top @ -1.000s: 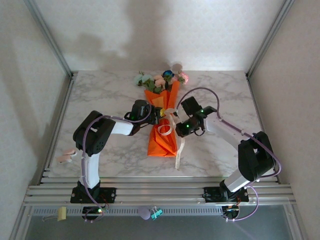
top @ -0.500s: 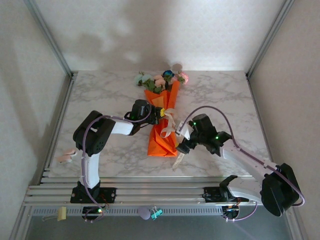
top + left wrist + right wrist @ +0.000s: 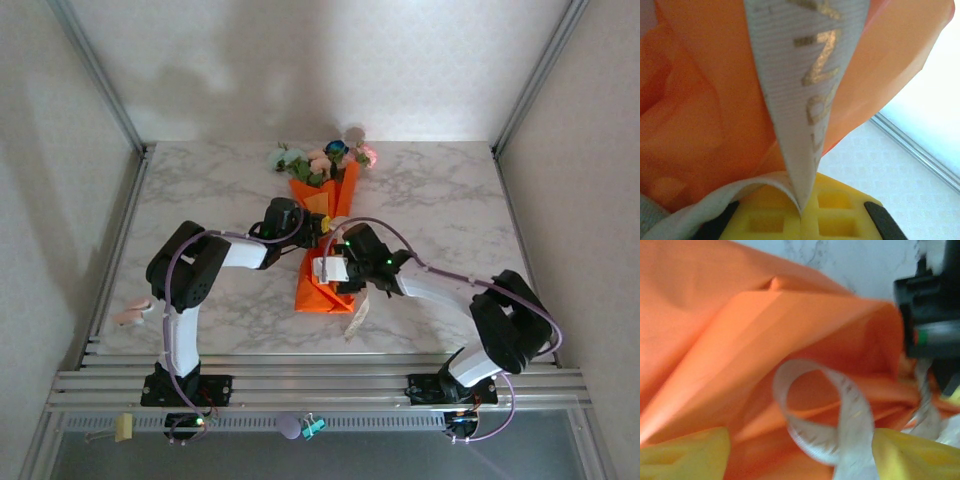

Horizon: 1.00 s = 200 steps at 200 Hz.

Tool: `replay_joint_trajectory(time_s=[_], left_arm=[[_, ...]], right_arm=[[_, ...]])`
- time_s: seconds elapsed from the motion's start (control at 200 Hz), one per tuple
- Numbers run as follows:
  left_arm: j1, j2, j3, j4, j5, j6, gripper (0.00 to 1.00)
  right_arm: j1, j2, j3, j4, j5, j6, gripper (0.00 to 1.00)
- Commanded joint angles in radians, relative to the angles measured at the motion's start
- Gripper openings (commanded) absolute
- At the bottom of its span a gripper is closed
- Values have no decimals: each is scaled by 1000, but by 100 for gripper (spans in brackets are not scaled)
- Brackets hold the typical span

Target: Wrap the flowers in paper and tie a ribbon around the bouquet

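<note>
Top external view: the bouquet [image 3: 322, 245] lies lengthwise at the centre of the marble surface [image 3: 200, 200]. The flowers [image 3: 320, 160] point toward the top of the frame and the wide end of the orange paper [image 3: 318, 292] toward the bottom.

The change is on the right side. A second ago the right tool [image 3: 328, 268] sat just right of the bouquet's waist. Half a second ago its arm had swung out toward the lower right, seemingly drawing the ribbon [image 3: 356, 310] with it. Now it has come back in and hangs over the lower half of the paper, left of where it began. The left tool [image 3: 312, 226] has not shifted and sits against the left flank of the waist.

In the left wrist view, the left tool's yellow pads [image 3: 840, 215] are pressed together on the ribbon. The ribbon rises from the seam between them, gold lettering showing, against the orange paper.

In the right wrist view, the right tool's yellow fingertips [image 3: 685, 455] stand spread at the lower corners of the frame. A loose loop of ribbon curls in the gap between them above the folded paper, and nothing is pinched.

It looks as though the right tool has dropped its strand after a pull and is lining up a fresh grasp on that loop. The tie is not finished: the loop is slack and one tail lies on the surface at the paper's lower right. The left pinch is probably all that anchors the wrap.
</note>
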Motion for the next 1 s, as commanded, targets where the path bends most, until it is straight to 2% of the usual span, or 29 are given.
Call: replay_joint_trajectory(time_s=[0.0,0.12,0.235,0.33,0.465,0.601,0.666,0.896,0.996], left_arm=[[9,14,32,-21,16,21,0],[9,13,34,-23,22,24,0],[9,14,31,-18,24,21,0],[9,14,28,-17,25,21,0],[9,15,29,-15,26,20,0],[9,16,28,-3,25,21,0],[9,15,23,14,22,21,0],[9,20,-30,144,24,3,0],[9,24,-43,185,28,-5,0]], right_arm=[[7,51,67,-7,62,-38,66],[7,73,90,-32,61,-44,51],[7,87,98,-34,68,-30,42],[7,93,112,-43,64,-13,28],[5,80,153,-74,50,60,0],[-13,60,233,-154,-46,246,0],[-71,54,260,-160,-117,402,0],[-175,98,301,-101,-324,803,0],[-213,140,331,-70,-392,920,0]])
